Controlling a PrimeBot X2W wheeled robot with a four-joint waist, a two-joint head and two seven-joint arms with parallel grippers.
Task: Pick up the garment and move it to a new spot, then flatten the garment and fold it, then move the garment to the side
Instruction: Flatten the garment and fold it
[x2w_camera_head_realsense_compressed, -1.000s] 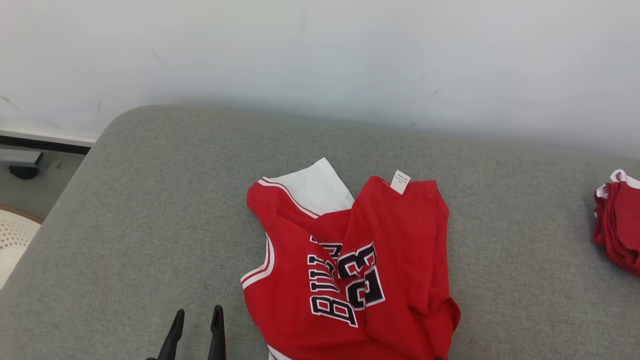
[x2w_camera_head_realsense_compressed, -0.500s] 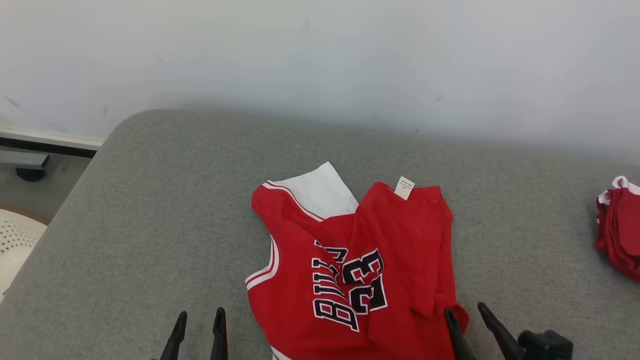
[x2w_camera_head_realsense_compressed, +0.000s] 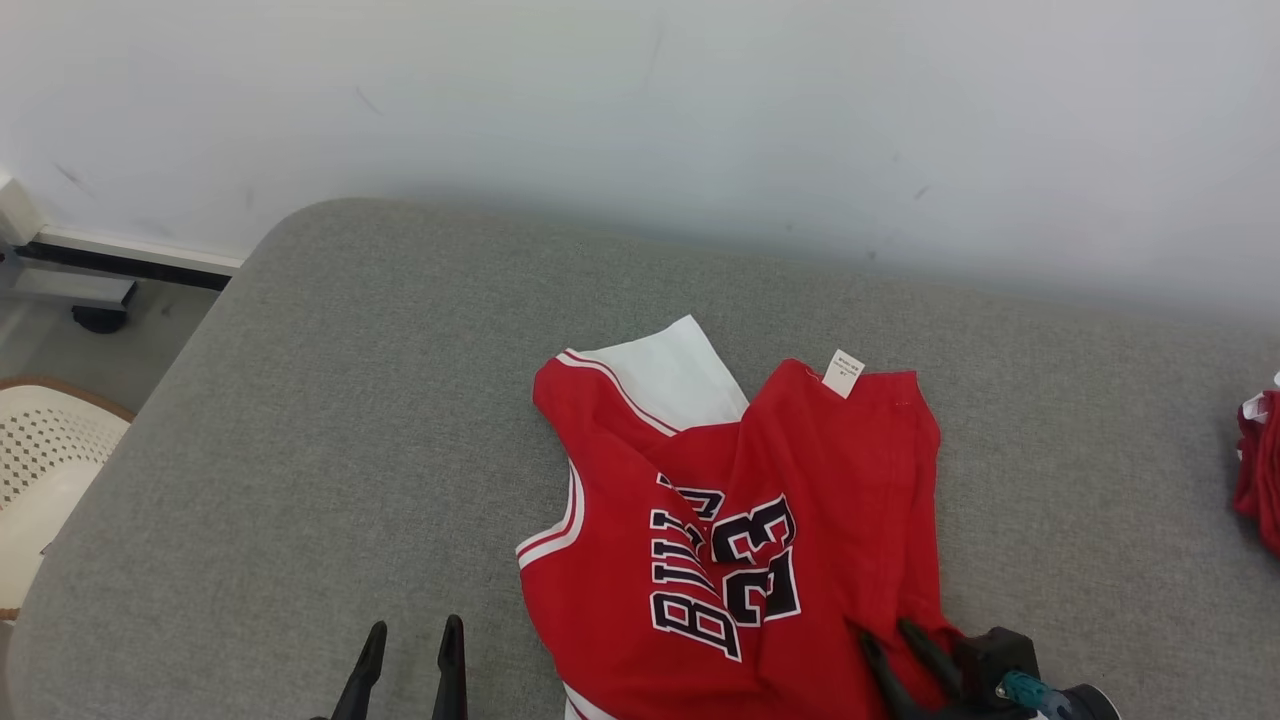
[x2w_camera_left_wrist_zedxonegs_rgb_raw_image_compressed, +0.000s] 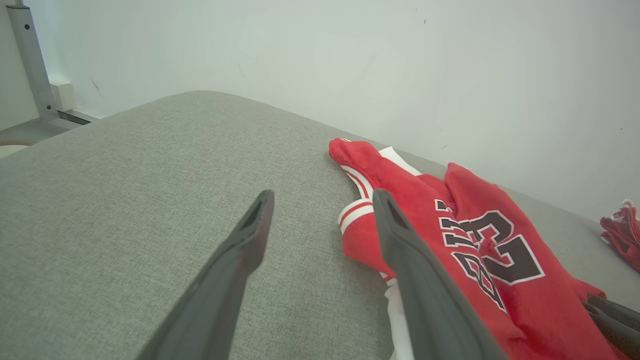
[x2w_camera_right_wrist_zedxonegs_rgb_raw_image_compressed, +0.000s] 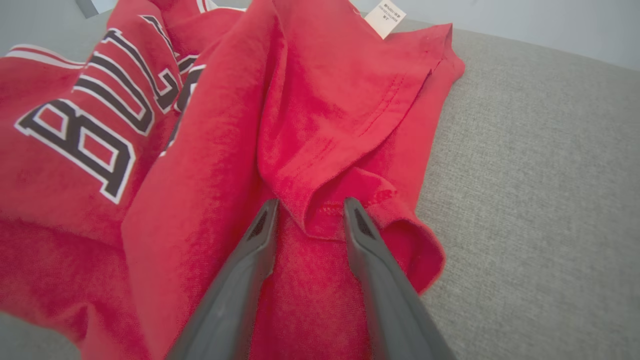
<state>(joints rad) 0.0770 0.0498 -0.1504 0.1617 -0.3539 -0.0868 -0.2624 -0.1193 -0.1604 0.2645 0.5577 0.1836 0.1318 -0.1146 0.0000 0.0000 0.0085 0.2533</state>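
Jersey (x2w_camera_head_realsense_compressed: 850, 470) limp, light (creases easily); I advise gripping the near-right hem (x2w_camera_right_wrist_zedxonegs_rgb_raw_image_compressed: 385, 197). Right pincer (x2w_camera_right_wrist_zedxonegs_rgb_raw_image_compressed: 311, 205) and left pincer (x2w_camera_head_realsense_compressed: 416, 625) both gape.

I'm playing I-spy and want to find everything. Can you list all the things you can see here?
jersey: one, red with black and white lettering, crumpled in the middle of the cushion
tag: one, white, at the jersey's far edge
other clothes: one small pile, red and white, at the cushion's right edge
cushion: one, grey, under the clothes
wall: one, white, behind the cushion
basket: one, white with holes, left of the cushion
left fingers: two, dark, open, over bare cushion left of the jersey
right fingers: two, dark, open, either side of a fold at the jersey's near right corner
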